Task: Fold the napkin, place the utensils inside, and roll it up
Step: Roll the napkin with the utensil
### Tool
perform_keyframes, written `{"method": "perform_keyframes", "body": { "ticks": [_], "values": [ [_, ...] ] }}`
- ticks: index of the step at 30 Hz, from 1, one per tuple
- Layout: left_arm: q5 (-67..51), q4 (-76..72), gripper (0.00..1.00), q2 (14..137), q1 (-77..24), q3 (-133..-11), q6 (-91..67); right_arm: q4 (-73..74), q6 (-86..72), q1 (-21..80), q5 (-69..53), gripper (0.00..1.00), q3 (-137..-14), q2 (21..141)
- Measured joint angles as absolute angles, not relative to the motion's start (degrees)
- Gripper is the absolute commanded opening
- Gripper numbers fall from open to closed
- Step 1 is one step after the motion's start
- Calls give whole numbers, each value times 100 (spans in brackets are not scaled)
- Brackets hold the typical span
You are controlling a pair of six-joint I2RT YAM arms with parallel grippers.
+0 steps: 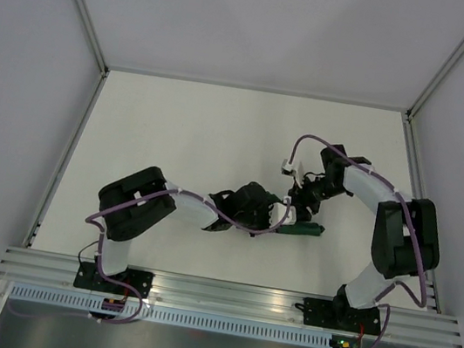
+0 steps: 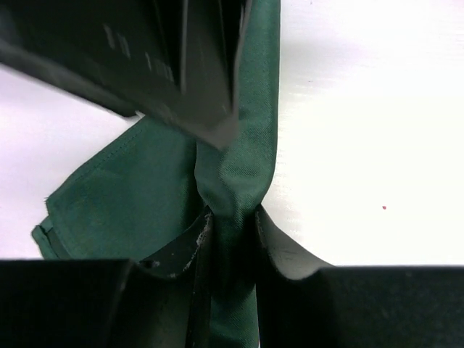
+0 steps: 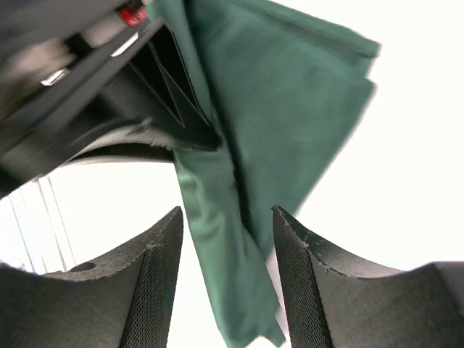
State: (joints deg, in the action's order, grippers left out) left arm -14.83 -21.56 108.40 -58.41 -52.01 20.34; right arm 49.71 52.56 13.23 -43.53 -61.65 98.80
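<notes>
The left gripper [image 2: 232,215] has its jaws pinched on the soft, floppy napkin [image 2: 123,196] (probably best held by a folded edge), and the right gripper [image 3: 226,212] has jaws apart.

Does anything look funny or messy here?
Yes. The napkin is not spread flat. It is bunched into a narrow, creased strip between the two arms. The left gripper pinches its middle, and the right gripper stands open around one end.
</notes>
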Motion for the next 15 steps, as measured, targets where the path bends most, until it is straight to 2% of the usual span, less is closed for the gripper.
{"method": "perform_keyframes", "body": {
  "ticks": [7,15],
  "values": [
    [-2746,-1835,2,11004,-5273,-5463,1533,4388,4932,1002,-4344,60,-5629,8536],
    [-4259,-1232,4,11542,-4683,-6145,974,3603,4917,1015,-4119,66,-4202,6678]
  ]
}}
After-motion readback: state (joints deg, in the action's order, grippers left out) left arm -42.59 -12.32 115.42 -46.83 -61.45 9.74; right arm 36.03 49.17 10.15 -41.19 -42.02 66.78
